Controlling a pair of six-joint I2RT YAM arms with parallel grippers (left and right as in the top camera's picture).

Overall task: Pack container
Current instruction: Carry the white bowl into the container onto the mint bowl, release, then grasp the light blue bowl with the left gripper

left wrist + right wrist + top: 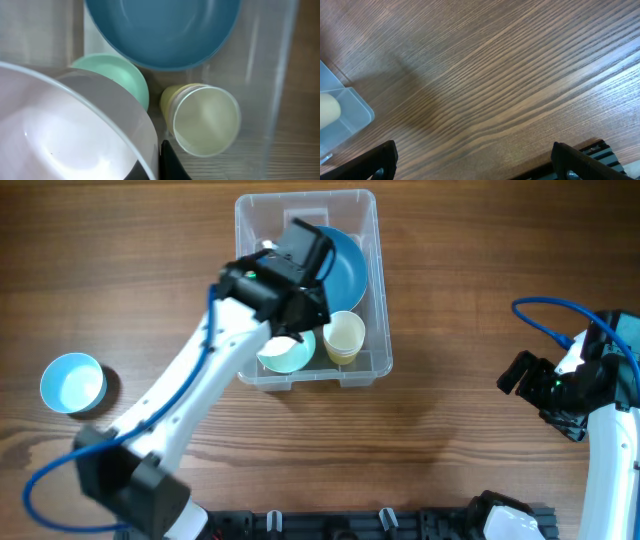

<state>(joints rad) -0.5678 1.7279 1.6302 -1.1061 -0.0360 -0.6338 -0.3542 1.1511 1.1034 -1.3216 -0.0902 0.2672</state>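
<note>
We log the container [258, 220]: clear plastic bin, rectangular, rounded corners, lidless, upright on the wooden table [480, 300], top centre in the overhead view. We see it partly filled with a blue bowl [350, 260], mint bowl [290, 358] and yellow cup [343, 337].

Cup [343, 337] beside bowl [288, 358] in container [376, 362]

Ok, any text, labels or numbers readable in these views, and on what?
None readable in any view. No print shows on the container, on the blue bowl or the yellow cup inside it, or on the light blue bowl outside it. Any label the container carries is not legible here.
</note>
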